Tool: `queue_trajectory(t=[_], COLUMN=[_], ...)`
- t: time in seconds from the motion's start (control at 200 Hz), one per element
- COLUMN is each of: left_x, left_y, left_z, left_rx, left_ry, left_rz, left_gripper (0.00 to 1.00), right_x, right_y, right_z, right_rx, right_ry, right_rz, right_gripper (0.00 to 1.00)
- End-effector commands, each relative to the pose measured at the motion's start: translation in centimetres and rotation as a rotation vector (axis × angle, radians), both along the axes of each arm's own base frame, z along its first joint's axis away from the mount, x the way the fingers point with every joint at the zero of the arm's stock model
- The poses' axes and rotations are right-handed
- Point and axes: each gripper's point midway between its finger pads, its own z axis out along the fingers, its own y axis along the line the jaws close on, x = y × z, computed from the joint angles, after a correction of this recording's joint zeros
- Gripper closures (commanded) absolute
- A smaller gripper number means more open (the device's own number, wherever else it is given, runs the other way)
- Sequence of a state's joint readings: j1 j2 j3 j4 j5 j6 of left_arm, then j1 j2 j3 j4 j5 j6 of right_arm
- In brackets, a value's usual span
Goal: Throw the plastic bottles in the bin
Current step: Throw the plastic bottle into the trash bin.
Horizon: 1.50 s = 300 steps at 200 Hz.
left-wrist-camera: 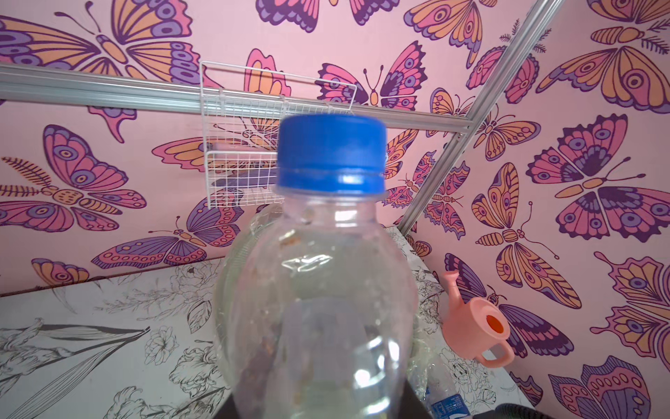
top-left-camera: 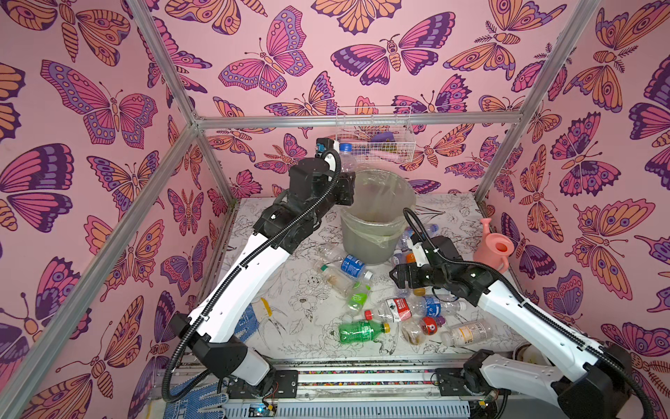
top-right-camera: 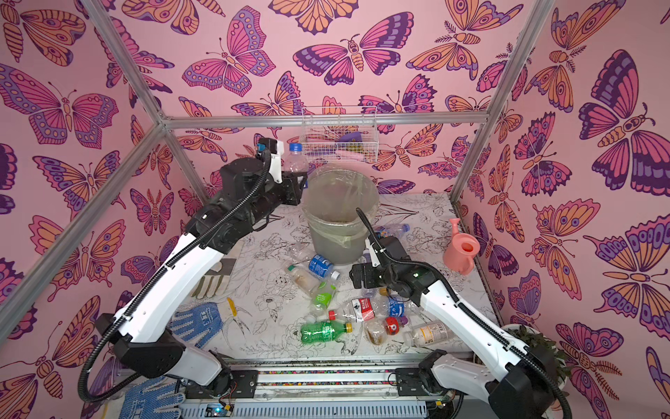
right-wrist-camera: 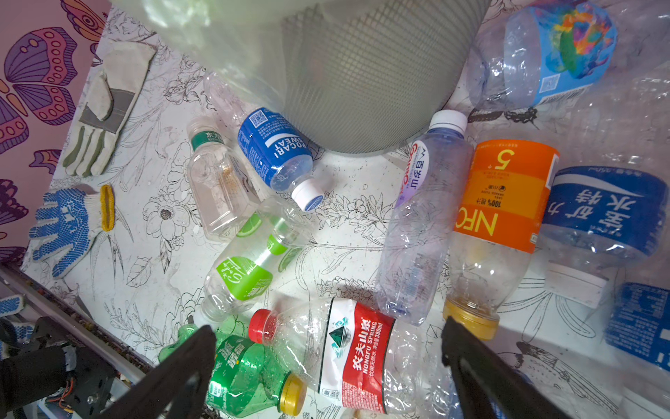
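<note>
Between the jaws of my left gripper (top-left-camera: 346,183), clamped on it and partly hidden in both top views, the clear plastic bottle with a blue cap (top-left-camera: 343,159) stands upright just beside the rim of the round grey bin (top-left-camera: 362,243). Left wrist: the bottle is blurred and its base is cut off. Right wrist alone shows my right gripper (right-wrist-camera: 326,333) spread wide above a crushed clear bottle with a red label (right-wrist-camera: 355,359).

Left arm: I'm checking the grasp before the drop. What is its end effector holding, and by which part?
A blue-capped bottle, upright, gripped around its lower body.
</note>
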<state>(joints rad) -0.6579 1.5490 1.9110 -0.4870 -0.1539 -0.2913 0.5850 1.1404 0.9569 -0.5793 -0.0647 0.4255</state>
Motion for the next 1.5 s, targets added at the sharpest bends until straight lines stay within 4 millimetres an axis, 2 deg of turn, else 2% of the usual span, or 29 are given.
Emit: queue_trajectory(t=[0.0, 0.17, 0.366, 0.601, 0.731, 0.786, 0.807, 0.847, 0.917, 0.982, 1.137, 1.227, 1.393, 1.498], left_x=[0.2, 1.0, 2.6, 4.2, 4.8, 5.2, 5.3, 5.5, 5.8, 5.5, 4.3, 3.5, 1.5, 0.9], left_y=[-1.9, -3.9, -5.7, -7.5, -8.2, -8.4, -8.5, -8.6, -8.7, -8.5, -7.6, -7.0, -6.3, -5.8], left_z=[0.8, 0.2, -1.8, -4.3, -6.0, -6.9, -7.2, -8.0, -8.9, -8.3, -4.9, -3.7, -2.4, -2.5], left_rx=[0.008, 0.015, 0.028, 0.049, 0.066, 0.077, 0.082, 0.094, 0.110, 0.104, 0.091, 0.086, 0.103, 0.109], left_ry=[-0.035, -0.025, 0.012, 0.054, 0.082, 0.095, 0.099, 0.112, 0.129, 0.121, 0.052, 0.029, -0.011, -0.021], left_rz=[-0.058, -0.098, -0.121, -0.141, -0.149, -0.148, -0.147, -0.144, -0.140, -0.141, -0.145, -0.140, -0.131, -0.123], left_gripper=[0.91, 0.91, 0.92, 0.91, 0.87, 0.81, 0.75, 0.58, 0.20, 0.01, 0.02, 0.02, 0.01, 0.01], right_x=[-0.3, -0.4, -0.1, -0.4, -0.4, -0.5, -0.5, -0.5, -0.6, -0.7, -0.7, -0.6, -0.5, -0.3], right_y=[-0.6, -1.2, -2.7, -3.1, -3.7, -3.6, -3.6, -3.5, -3.3, -3.2, -3.0, -2.8, -2.9, -3.1], right_z=[-0.3, -0.1, -0.3, 0.6, 1.1, 1.4, 1.5, 1.7, 2.0, 2.2, 2.5, 2.7, 2.7, 2.7], right_rx=[-0.012, -0.007, -0.030, -0.026, -0.014, -0.002, 0.003, 0.011, 0.022, 0.027, 0.039, 0.042, 0.035, 0.020], right_ry=[0.006, -0.001, 0.007, -0.028, -0.073, -0.084, -0.088, -0.094, -0.099, -0.101, -0.112, -0.113, -0.111, -0.112], right_rz=[-0.034, -0.075, -0.182, -0.180, -0.199, -0.194, -0.191, -0.185, -0.173, -0.167, -0.155, -0.145, -0.152, -0.160], right_gripper=[0.01, 0.01, 0.01, 0.01, 0.01, 0.01, 0.01, 0.01, 0.01, 0.01, 0.01, 0.01, 0.01, 0.01])
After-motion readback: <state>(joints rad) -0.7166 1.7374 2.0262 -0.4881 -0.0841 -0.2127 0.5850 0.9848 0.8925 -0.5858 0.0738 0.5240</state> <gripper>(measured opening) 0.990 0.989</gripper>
